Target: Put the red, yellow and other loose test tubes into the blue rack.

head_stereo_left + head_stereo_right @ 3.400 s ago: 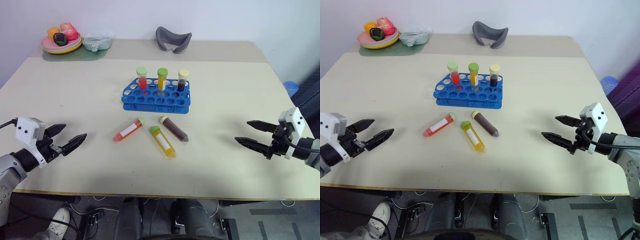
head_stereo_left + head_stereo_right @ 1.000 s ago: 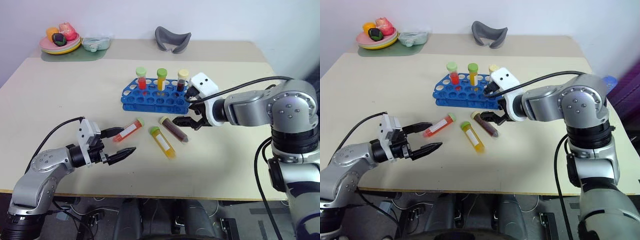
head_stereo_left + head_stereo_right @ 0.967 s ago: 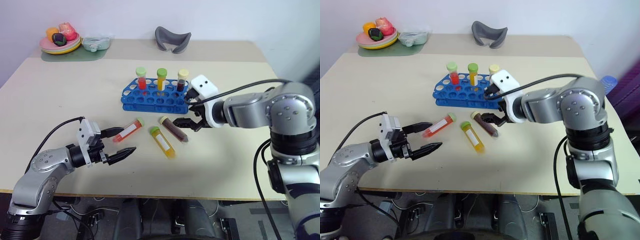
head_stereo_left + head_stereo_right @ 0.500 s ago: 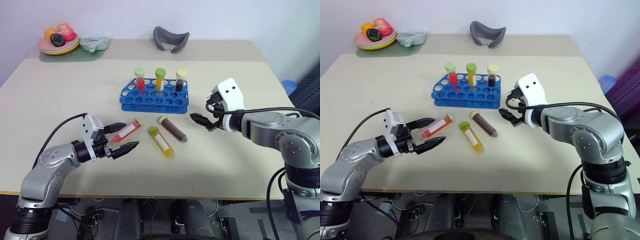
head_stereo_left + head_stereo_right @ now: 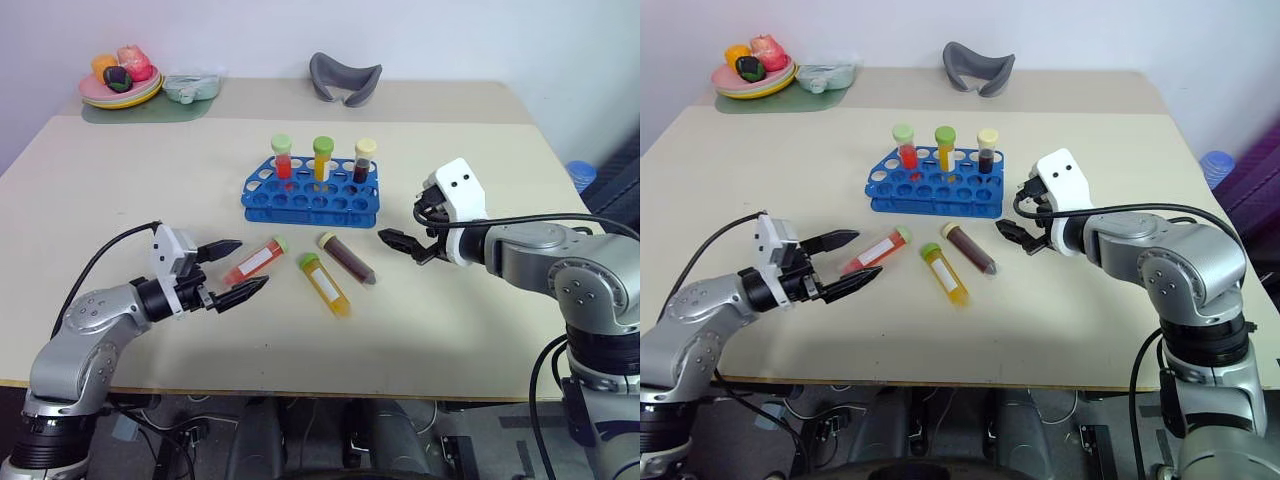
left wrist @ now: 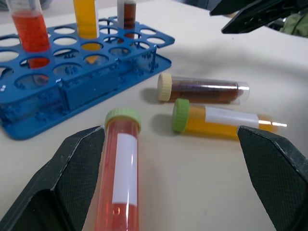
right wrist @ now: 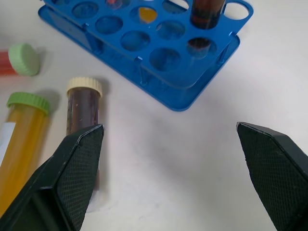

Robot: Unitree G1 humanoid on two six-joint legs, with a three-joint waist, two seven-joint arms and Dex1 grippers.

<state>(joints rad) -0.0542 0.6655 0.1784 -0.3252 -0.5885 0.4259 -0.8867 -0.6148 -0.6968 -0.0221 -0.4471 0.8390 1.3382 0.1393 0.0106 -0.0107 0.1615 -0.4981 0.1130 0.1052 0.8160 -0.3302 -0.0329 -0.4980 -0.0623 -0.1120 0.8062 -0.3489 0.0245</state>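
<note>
Our left gripper (image 5: 232, 270) had its fingers spread wide around nothing, just beside the red tube (image 5: 254, 260) lying flat. Our right gripper (image 5: 403, 241) was also spread and empty, near the brown tube (image 5: 348, 258). The yellow tube (image 5: 325, 284) lay between them, before the blue rack (image 5: 311, 196).

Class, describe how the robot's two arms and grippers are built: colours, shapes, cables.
Both arms are rounded silver-grey metal segments with black joints and a loose black cable looping to each wrist. The left gripper and right gripper each have a boxy white wrist housing and two pointed black fingers with textured inner pads.
</note>
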